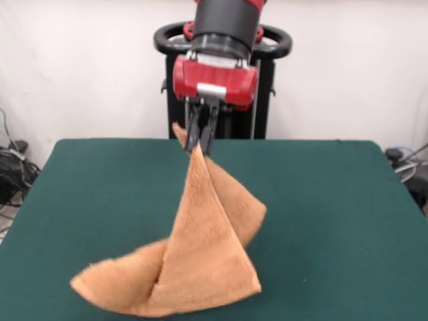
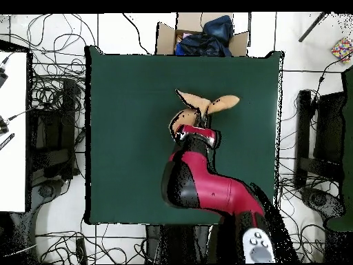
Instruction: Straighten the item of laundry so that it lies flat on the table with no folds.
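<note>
The orange-tan towel (image 1: pixel 200 254) hangs in a tall cone from my gripper (image 1: pixel 199 146), which is shut on its top corner above the middle of the dark green table (image 1: pixel 334 200). The towel's lower part rests folded on the table near the front edge, spreading left and right. In the overhead view the towel (image 2: pixel 207 105) shows beyond the arm, and the gripper (image 2: pixel 200 124) is mostly hidden under the red wrist. No tag or stripe bands show.
The robot's black pedestal (image 1: pixel 221 80) stands behind the table's far edge. In the overhead view a cardboard box with dark blue cloth (image 2: pixel 203 38) sits past the table's far side, and cables lie on the floor around it.
</note>
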`<action>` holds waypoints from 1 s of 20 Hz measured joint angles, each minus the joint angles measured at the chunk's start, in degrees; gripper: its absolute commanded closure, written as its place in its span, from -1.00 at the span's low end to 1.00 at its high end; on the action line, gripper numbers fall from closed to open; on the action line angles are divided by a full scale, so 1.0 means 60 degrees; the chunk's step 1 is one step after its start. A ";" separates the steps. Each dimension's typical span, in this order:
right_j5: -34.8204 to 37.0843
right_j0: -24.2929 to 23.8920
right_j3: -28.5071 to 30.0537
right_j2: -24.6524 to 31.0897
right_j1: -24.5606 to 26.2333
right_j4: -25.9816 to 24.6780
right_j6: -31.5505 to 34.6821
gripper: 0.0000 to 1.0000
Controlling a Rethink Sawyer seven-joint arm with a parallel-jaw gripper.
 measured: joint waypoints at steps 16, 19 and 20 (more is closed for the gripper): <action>0.3953 0.0915 0.0816 -0.1886 -0.3094 0.0084 0.0002 1.00; 0.4294 0.0807 0.0817 -0.1915 -0.3524 0.0084 0.0002 1.00; 0.4425 0.0737 0.0819 -0.1917 -0.3717 0.0082 0.0002 1.00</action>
